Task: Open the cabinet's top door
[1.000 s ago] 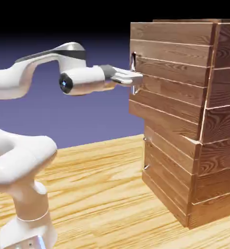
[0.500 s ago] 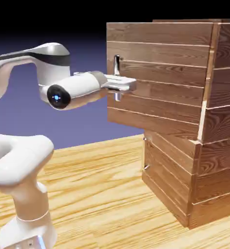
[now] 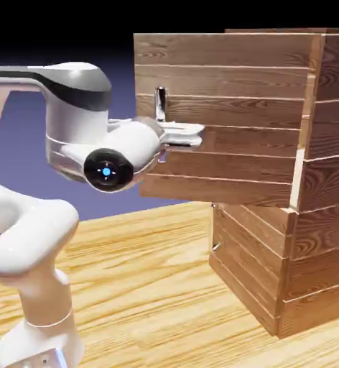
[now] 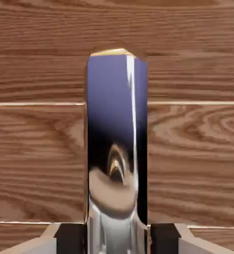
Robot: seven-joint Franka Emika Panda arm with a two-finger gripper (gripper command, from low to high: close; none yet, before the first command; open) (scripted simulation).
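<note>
The top door (image 3: 223,118), a large upper panel of reddish-brown horizontal planks, is swung partly out from the tall plank cabinet (image 3: 323,180), its free edge toward the exterior view's left. Its small vertical silver handle (image 4: 116,149) is clamped between the nearly closed fingers of the white arm's pincer (image 3: 178,133). The opening is judged well begun; further swing remains. The wooden desk (image 3: 151,287) carries the cabinet.
</note>
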